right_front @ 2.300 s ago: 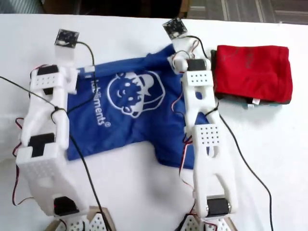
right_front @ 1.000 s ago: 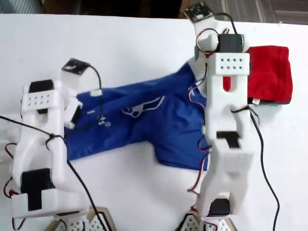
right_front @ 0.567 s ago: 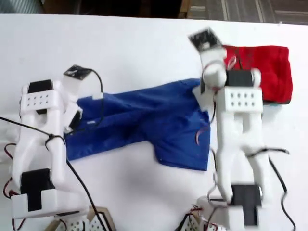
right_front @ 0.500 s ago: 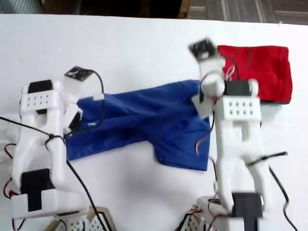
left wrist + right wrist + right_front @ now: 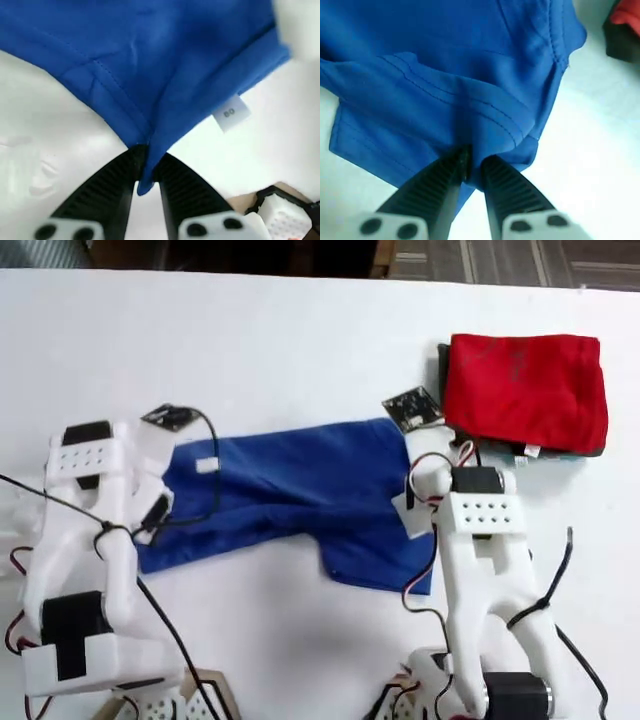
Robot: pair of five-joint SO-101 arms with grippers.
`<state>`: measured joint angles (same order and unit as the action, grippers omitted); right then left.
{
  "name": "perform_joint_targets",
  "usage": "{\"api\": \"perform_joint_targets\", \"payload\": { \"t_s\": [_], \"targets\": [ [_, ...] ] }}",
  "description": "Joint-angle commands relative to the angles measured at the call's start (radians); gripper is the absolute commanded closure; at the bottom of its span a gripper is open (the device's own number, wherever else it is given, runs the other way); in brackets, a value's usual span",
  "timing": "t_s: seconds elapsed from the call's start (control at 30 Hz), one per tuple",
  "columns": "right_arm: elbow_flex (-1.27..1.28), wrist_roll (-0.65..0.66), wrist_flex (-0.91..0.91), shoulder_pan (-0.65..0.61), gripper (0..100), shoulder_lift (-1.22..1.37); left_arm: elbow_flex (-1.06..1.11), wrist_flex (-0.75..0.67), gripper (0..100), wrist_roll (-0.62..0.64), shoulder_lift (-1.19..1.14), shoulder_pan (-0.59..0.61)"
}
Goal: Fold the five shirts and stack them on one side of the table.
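Blue shirt (image 5: 290,485) is nipped in my left claw (image 5: 147,159) and right claw (image 5: 474,161), each by a thin edge. One slip and the fold could land crooked.

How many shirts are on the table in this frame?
3 visible: a blue shirt spread mid-table, a folded red shirt on the right side, and a dark shirt edging out beneath the red one. More may be hidden in that stack.

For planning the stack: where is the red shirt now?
In the high view, the red shirt lies folded at the far right of the table, atop a dark garment, near the blue shirt.
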<state>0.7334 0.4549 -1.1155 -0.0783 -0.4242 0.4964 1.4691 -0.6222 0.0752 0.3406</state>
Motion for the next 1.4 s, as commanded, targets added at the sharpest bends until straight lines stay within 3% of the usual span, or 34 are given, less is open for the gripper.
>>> {"api": "perform_joint_targets", "payload": {
  "t_s": [0.0, 0.2, 0.4, 0.47, 0.6, 0.7, 0.83, 0.9, 1.03, 1.37],
  "targets": [
    [0.008, 0.005, 0.039, 0.012, 97.8, -0.047, 0.028, -0.037, 97, -0.032, 0.044, 0.008],
    [0.015, 0.006, 0.016, 0.004, 95.7, -0.05, 0.044, -0.057, 96, -0.038, 0.052, 0.008],
    [-0.072, 0.006, -0.117, 0.004, 73.9, -0.056, -0.045, 0.06, 81, -0.038, 0.052, 0.015],
    [-0.138, 0.005, -0.165, 0.004, 71.4, -0.056, -0.125, 0.101, 77, -0.038, 0.052, 0.037],
    [-0.279, -0.003, -0.191, 0.004, 74.1, -0.045, -0.337, 0.16, 76, -0.032, 0.044, 0.094],
    [-0.313, -0.025, -0.084, -0.016, 77.2, -0.033, -0.432, 0.146, 77, -0.025, 0.038, 0.092],
    [-0.321, -0.066, 0.067, -0.087, 86.7, 0.085, -0.432, 0.063, 99, 0.077, -0.064, 0.003],
    [-0.364, -0.066, 0.097, -0.117, 89.4, 0.193, -0.444, 0.034, 95, 0.104, -0.166, -0.041],
    [-0.532, -0.066, 0.104, -0.139, 88.7, 0.463, -0.484, -0.043, 98, 0.138, -0.377, -0.08],
    [-0.962, -0.066, 0.071, -0.087, 88.9, 0.974, -0.814, -0.044, 97, 0.155, -0.727, -0.009]
  ]
}}
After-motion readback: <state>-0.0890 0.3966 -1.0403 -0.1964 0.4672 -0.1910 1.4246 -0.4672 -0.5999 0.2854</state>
